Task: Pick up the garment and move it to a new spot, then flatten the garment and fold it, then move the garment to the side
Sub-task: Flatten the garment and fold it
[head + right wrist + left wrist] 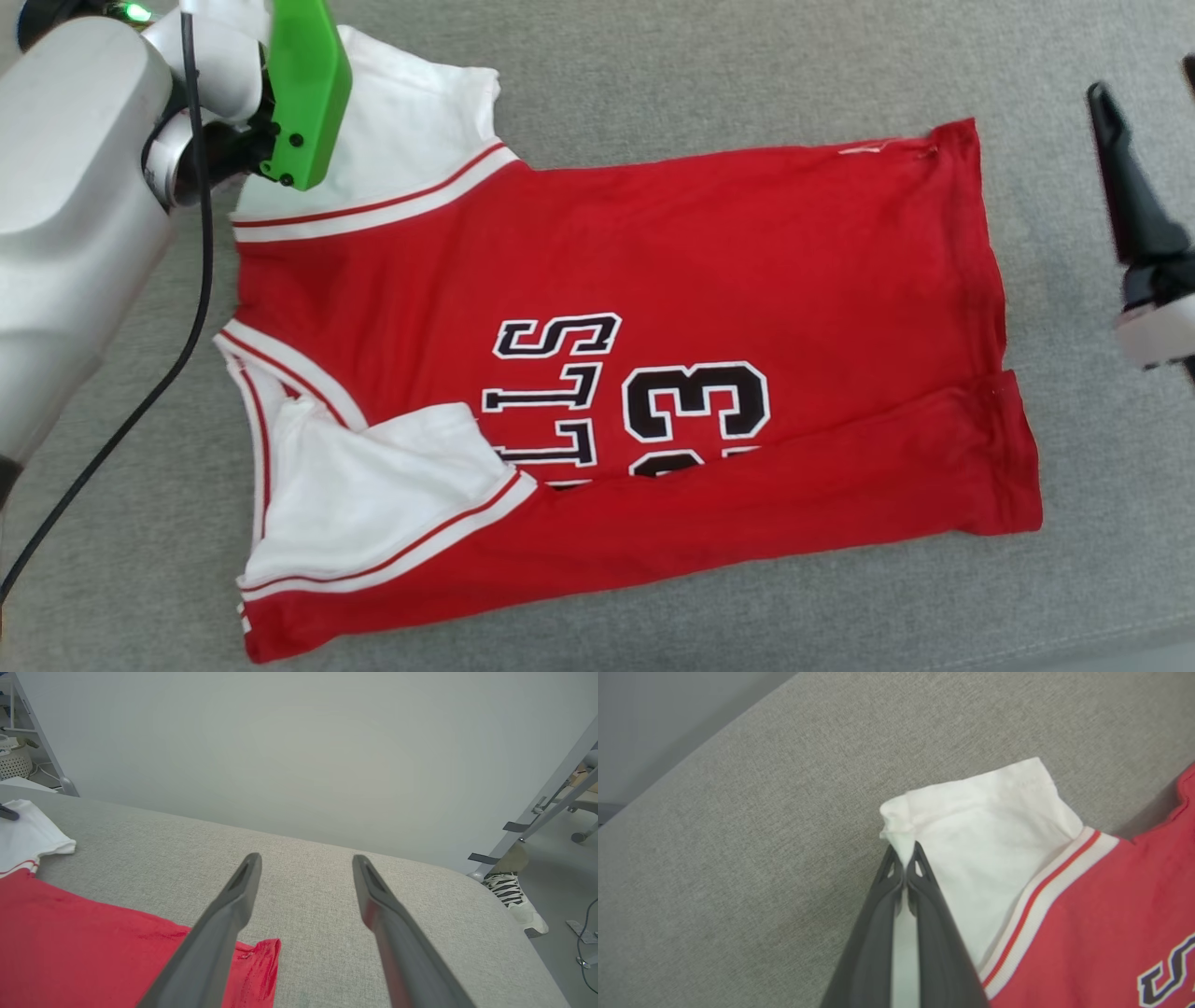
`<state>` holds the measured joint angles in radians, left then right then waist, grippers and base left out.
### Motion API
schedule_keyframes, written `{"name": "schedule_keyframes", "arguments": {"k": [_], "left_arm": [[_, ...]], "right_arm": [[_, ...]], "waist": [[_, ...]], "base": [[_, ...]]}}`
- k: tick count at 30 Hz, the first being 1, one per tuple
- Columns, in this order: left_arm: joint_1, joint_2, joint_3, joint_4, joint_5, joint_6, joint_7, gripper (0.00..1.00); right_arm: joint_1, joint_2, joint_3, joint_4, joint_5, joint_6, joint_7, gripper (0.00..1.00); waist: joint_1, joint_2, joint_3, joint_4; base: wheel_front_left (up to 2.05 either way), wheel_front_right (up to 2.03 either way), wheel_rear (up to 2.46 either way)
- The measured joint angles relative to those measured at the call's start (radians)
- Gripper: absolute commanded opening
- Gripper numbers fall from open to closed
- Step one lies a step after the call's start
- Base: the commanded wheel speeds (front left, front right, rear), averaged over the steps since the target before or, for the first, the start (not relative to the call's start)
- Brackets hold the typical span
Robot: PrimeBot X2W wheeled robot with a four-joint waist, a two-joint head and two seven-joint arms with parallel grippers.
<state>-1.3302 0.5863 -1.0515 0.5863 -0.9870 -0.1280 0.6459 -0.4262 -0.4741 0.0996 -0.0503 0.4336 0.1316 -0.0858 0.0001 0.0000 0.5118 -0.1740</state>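
The shirt (653, 233) is red with white sleeves, red-and-white striped trim and black lettering outlined in white. The tabletop (653, 75) is grey weave. The left end effector (904, 853) and right end effector (306, 858) are dark grey. The cover (303, 93) is bright green, on a silver arm (65, 187).

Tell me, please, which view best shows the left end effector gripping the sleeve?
The left wrist view: the left end effector pinches the sleeve corner close up. In the head view the arm hides it; the right wrist view shows the sleeve small, far left.

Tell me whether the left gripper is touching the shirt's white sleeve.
Touching: left wrist view shows the left gripper shut on the edge of the white sleeve.
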Motion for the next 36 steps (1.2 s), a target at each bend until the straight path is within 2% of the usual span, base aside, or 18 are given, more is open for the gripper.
{"name": "schedule_keyframes", "arguments": {"k": [2,5,10,14,18,21,29,36], "left_arm": [[0.01,0.005,-0.002,-0.031,-0.007,0.0,-0.036,0.0],[0.031,0.012,-0.006,-0.081,-0.026,0.0,-0.083,0.0],[0.078,0.024,-0.021,-0.148,-0.035,0.0,-0.151,0.0],[0.101,0.025,-0.027,-0.188,-0.031,0.0,-0.189,0.0],[0.109,0.026,-0.031,-0.217,-0.021,0.002,-0.215,0.0],[0.11,0.025,-0.031,-0.235,0.002,0.01,-0.231,0.0],[0.108,0.015,-0.028,-0.254,0.012,0.013,-0.251,0.0],[0.104,0.01,-0.026,-0.231,0.015,0.013,-0.276,0.0]], "right_arm": [[-0.04,-0.048,0.012,0.007,0.016,0.0,0.052,1.0],[-0.1,-0.123,0.056,0.03,0.066,0.0,0.186,1.0],[-0.192,-0.234,0.156,0.1,0.201,0.0,0.464,1.0],[-0.243,-0.277,0.221,0.159,0.289,0.0,0.654,1.0],[-0.276,-0.294,0.281,0.222,0.339,0.0,0.807,1.0],[-0.318,-0.277,0.295,0.278,0.347,0.0,0.834,1.0],[-0.376,-0.207,0.356,0.422,0.335,0.0,0.819,1.0],[-0.376,-0.232,0.433,0.466,0.359,0.0,0.782,1.0]], "waist": [[0.0,0.0,-0.017,0.014],[0.0,0.0,-0.04,0.039],[-0.0001,0.0,-0.074,0.081],[-0.0001,0.0,-0.089,0.115],[-0.0001,0.0,-0.089,0.143],[-0.0001,0.0,-0.077,0.161],[-0.0001,0.0,-0.027,0.193],[-0.0002,0.0,0.002,0.207]], "base": [[0.0,0.0,0.0],[0.0,0.0,0.0],[0.0,0.0,0.0],[0.0,0.0,0.0],[0.0,0.0,0.0],[0.0,0.0,0.0],[0.0,0.0,0.0],[0.0,0.0,0.0]]}}
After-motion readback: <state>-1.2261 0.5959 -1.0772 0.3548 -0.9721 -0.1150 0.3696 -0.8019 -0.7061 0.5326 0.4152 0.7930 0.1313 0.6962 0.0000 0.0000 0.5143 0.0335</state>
